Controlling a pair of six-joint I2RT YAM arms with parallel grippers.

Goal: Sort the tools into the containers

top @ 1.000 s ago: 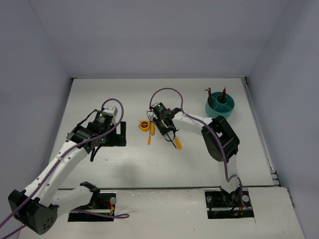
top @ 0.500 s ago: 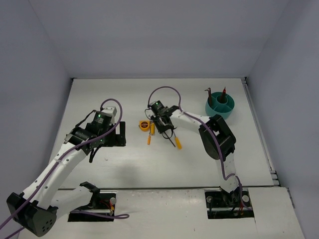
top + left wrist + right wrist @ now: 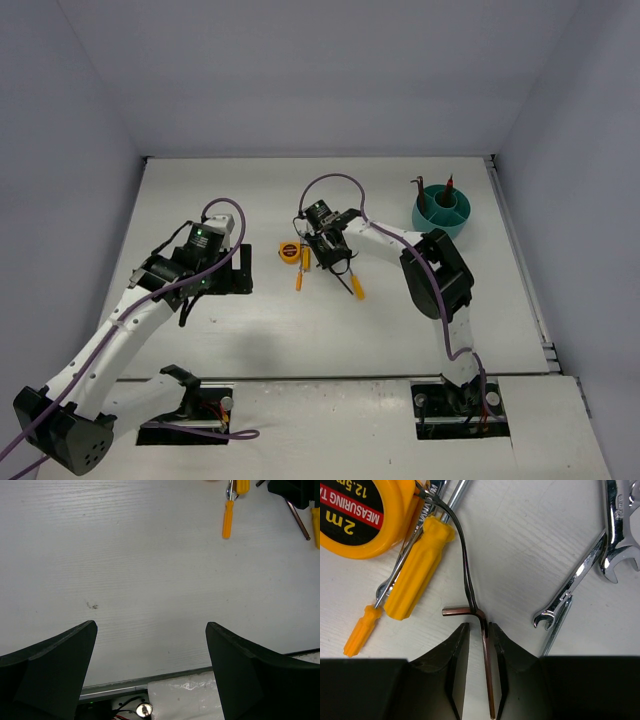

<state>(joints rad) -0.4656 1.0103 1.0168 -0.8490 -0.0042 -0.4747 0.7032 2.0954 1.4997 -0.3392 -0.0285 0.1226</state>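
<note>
R fingers (image 3: 455,665) narrow, straddling hex key (image 3: 488,680) shaft, gap one side: may slip on lift. Black loop (image 3: 462,555) at bend could drag tape measure (image 3: 360,515). L fingers (image 3: 55,655) wide.

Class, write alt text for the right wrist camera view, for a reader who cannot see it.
The right tool straddles the long arm of a dark L-shaped hex key on a white table. To the upper left lie a yellow tape measure and two orange-handled screwdrivers; silver wrenches lie at the upper right.
</note>
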